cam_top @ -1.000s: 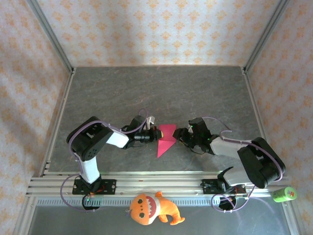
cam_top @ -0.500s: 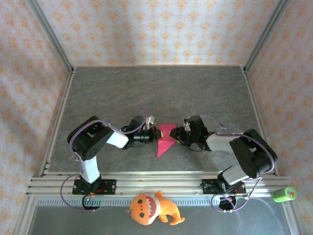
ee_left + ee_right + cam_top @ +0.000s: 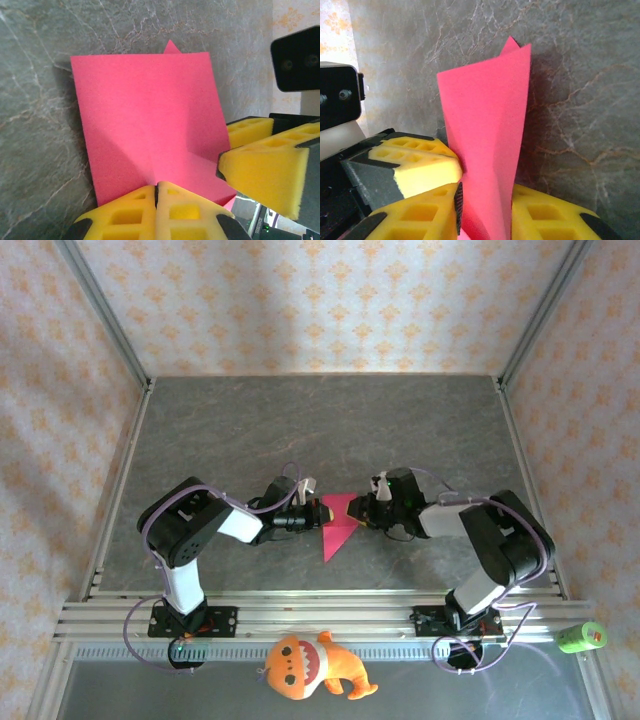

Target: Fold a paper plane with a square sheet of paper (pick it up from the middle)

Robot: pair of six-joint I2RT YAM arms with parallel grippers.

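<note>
Pink paper sheet point(image 3: 338, 530) sits on the grey table point(image 3: 300, 420), near the middle and toward the near side. It is partly folded: one pointed flap lies flat, aimed at the near rail point(image 3: 320, 610), and another part stands up off the surface. Left gripper point(image 3: 156, 192) comes in from the left, its yellow pads pressed together with the sheet's edge pinched between them. Right gripper point(image 3: 485, 200) meets it head-on from the right. Its jaws are narrowed to a slim gap, the upright fold stands in that gap, and a pad lies close against each face; firm grip or mere contact cannot be told. Seen from above, the two gripper heads cover the sheet's left and right edges. In front of the rail, off the table, lie an orange plush toy point(image 3: 310, 667) near centre and a small green cylinder point(image 3: 582, 637) at far right. Patterned walls point(image 3: 320, 300) close in three sides.
</note>
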